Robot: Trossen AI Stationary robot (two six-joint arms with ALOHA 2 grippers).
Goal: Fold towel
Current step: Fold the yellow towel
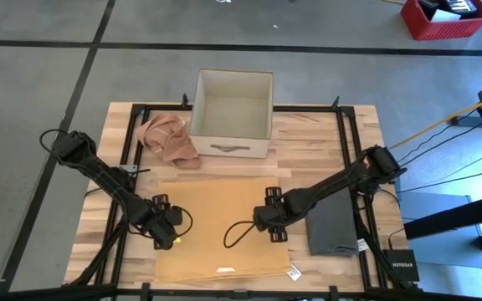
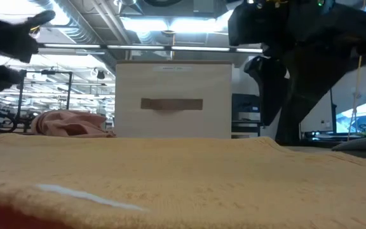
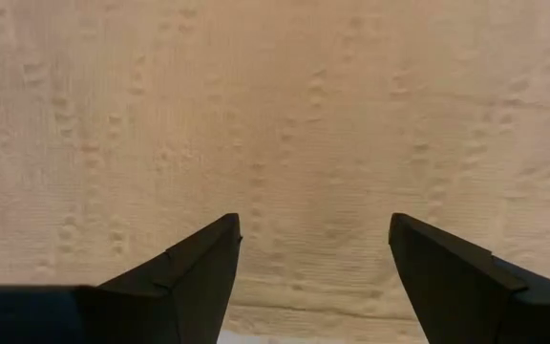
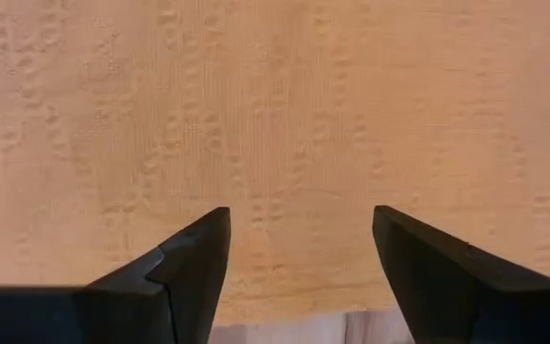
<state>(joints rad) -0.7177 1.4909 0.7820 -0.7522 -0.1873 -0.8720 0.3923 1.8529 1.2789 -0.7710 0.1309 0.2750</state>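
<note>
A tan towel [image 1: 220,226] lies spread flat on the wooden table, near the front middle; it fills the foreground of the low view [image 2: 170,178]. My left gripper [image 1: 171,230] hovers open over the towel's left edge, fingers pointing down, with the weave [image 3: 285,115] showing between them [image 3: 315,225]. My right gripper [image 1: 272,227] hovers open over the towel's right edge [image 4: 285,115], and nothing lies between its fingers [image 4: 301,215]. In both wrist views a strip of bare table shows just past the towel's edge.
A white open box [image 1: 231,113] stands at the far middle of the table. A crumpled pink cloth [image 1: 167,138] lies to its left. A folded dark grey cloth [image 1: 333,224] lies right of the towel. A black cable loop [image 1: 237,234] hangs over the towel.
</note>
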